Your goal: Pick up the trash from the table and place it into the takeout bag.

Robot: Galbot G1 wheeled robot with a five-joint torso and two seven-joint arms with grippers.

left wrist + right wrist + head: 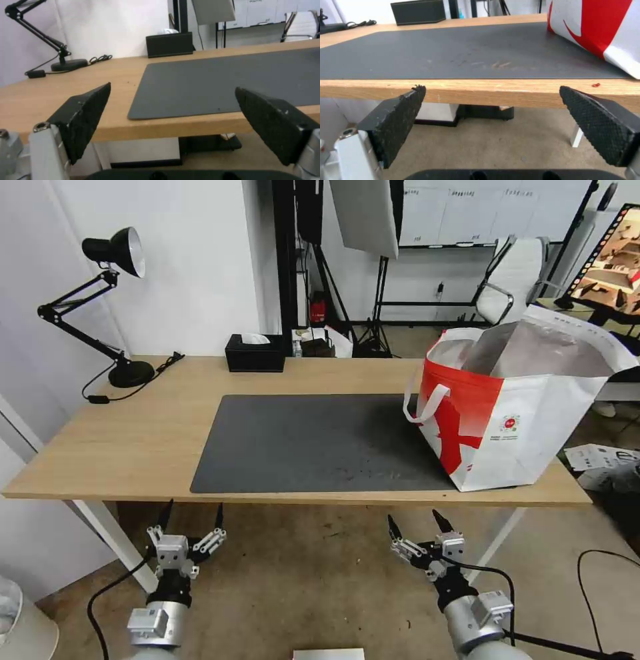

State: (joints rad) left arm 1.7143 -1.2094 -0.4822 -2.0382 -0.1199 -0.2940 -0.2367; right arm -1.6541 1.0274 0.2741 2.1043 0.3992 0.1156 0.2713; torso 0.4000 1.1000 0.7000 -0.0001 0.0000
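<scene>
The takeout bag (533,413) stands open, yet the bottom of its foil-lined inside is hidden by its near wall, so what it holds cannot be told; the print under its small round logo (510,423) is too small to read. In the right wrist view the bag (603,30) is cut off by the picture's edge, leaving a red-and-white corner. The lamp (40,37) in the left wrist view loses its head past the frame's edge, and the papers (600,460) on the floor are partly hidden behind the table (133,447).
</scene>
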